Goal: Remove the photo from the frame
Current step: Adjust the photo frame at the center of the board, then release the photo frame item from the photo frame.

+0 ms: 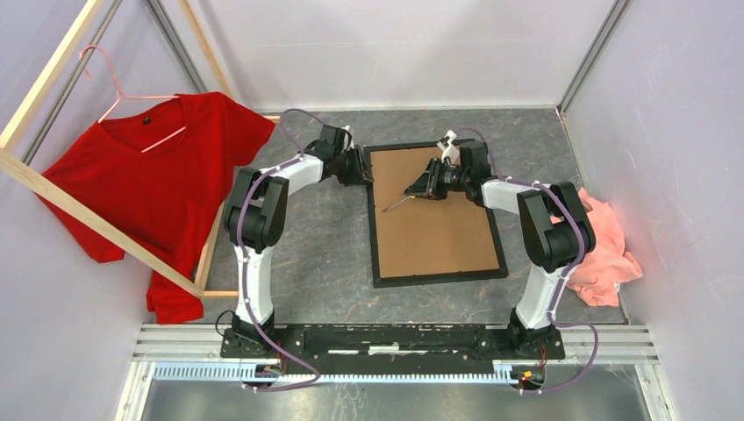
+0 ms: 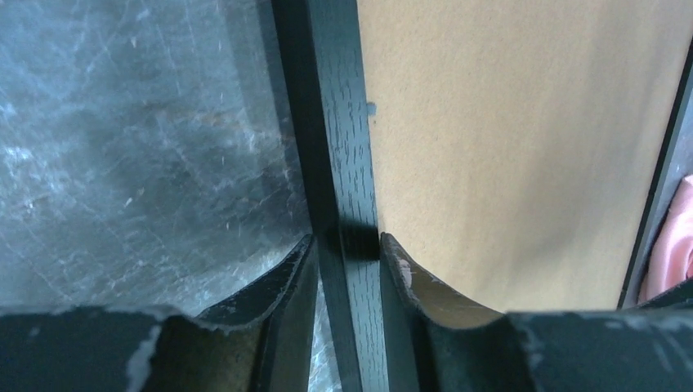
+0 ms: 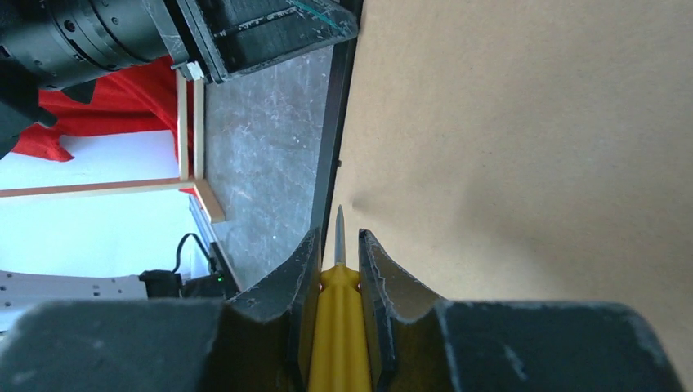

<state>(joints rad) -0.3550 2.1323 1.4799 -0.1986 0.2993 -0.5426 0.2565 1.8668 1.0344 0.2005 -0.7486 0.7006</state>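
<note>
From above, you see the frame point(image 1: 439, 277) lying flat on the table point(image 1: 325, 254), brown backing board point(image 1: 430, 228) up. The left gripper point(image 1: 362, 167) sits at its left rail, the right gripper point(image 1: 427, 186) over the board. On the left wrist, the fingers point(image 2: 302, 261) straddle that rail; you cannot tell whether they clamp it. On the right wrist, the jaws pinch a yellow-handled screwdriver point(image 3: 337, 327), tip over the board.

Red shirt point(image 1: 167, 175) hangs on the wooden rack point(image 1: 48, 76) — pink cloth point(image 1: 605, 254) lies right.
</note>
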